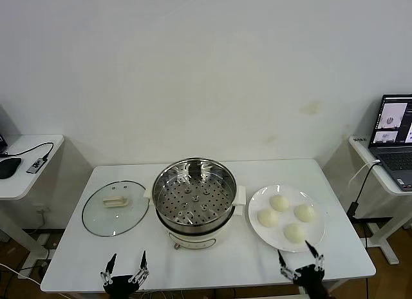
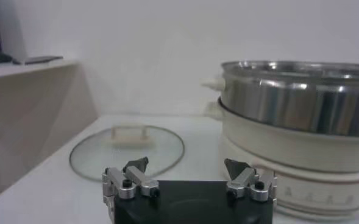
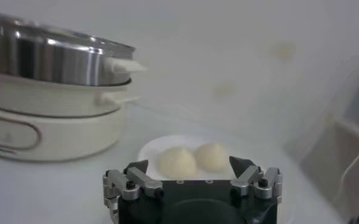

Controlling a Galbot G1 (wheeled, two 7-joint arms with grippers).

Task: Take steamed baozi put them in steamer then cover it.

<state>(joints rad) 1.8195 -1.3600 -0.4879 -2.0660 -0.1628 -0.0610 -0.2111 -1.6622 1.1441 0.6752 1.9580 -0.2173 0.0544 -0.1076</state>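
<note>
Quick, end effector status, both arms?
Left end effector: open, empty, at the near table edge by the lid.
Right end effector: open, empty, near the plate.

Four baozi [image 1: 287, 216] plated; steamer [image 1: 193, 199] open; cover [image 1: 116, 207] aside.

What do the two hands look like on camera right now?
Both match: the left hand and right hand each have a glossy black body, silver metal finger links with black screws, and dark pointed fingertips. No cables or markings show.
</note>
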